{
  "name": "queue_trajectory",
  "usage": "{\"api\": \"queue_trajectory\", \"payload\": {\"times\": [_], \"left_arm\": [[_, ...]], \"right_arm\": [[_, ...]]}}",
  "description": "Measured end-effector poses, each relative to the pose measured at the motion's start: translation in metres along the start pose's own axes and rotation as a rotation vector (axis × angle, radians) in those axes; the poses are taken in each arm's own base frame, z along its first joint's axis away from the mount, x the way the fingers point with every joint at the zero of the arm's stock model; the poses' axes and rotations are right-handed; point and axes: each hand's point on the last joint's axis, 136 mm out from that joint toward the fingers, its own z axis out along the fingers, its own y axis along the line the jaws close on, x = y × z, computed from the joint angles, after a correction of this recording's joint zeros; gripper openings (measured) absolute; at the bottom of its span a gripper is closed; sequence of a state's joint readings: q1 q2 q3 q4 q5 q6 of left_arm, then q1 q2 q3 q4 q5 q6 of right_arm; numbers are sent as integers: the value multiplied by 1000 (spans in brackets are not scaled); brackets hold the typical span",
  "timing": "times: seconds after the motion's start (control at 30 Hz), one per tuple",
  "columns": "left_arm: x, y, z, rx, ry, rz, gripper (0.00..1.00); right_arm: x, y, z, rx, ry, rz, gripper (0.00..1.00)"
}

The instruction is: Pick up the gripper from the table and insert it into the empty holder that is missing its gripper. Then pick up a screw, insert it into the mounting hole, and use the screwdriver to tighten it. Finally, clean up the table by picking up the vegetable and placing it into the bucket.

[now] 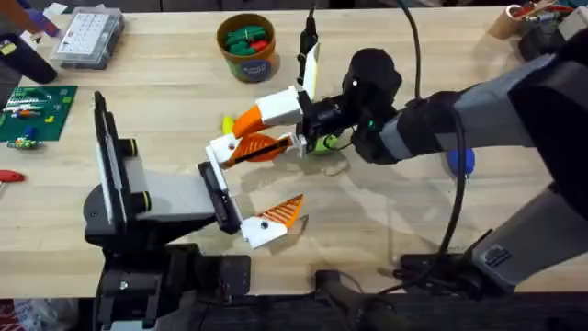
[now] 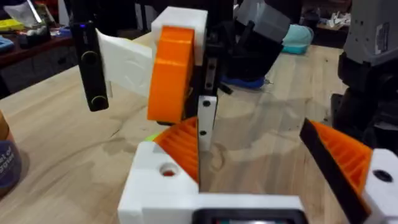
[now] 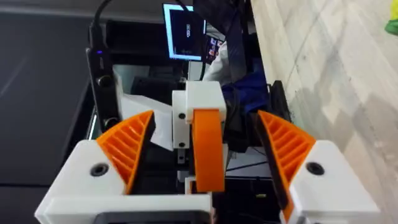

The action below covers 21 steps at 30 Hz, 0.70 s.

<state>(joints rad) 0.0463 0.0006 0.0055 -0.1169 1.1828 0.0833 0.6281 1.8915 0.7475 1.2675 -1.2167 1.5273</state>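
One light, rigid ribbed gripper [image 3: 208, 149] sits between the right gripper's [image 3: 205, 155] spread fingers; we advise flat-side pinching. Left gripper [image 2: 267, 162] stands wide, empty.

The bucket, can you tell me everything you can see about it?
The bucket is a small round yellow-tan cup with a dark printed band around its side. It stands upright, open at the top, on the far part of the table. Green and red bits lie inside it. Nothing but the table seems to touch its outside.
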Motion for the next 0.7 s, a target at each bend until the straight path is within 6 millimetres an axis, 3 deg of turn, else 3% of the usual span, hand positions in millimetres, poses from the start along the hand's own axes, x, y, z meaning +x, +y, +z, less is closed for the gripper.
{"api": "queue_trajectory", "payload": {"times": [0.3,0.6,0.7], "left_arm": [[0,0,0,0,0,0,986],[0,0,0,0,0,0,986],[0,0,0,0,0,0,986]], "right_arm": [[-2,0,-3,0,-3,12,997],[-7,1,-23,0,2,9,997],[-5,9,-28,-16,18,-35,997]]}}
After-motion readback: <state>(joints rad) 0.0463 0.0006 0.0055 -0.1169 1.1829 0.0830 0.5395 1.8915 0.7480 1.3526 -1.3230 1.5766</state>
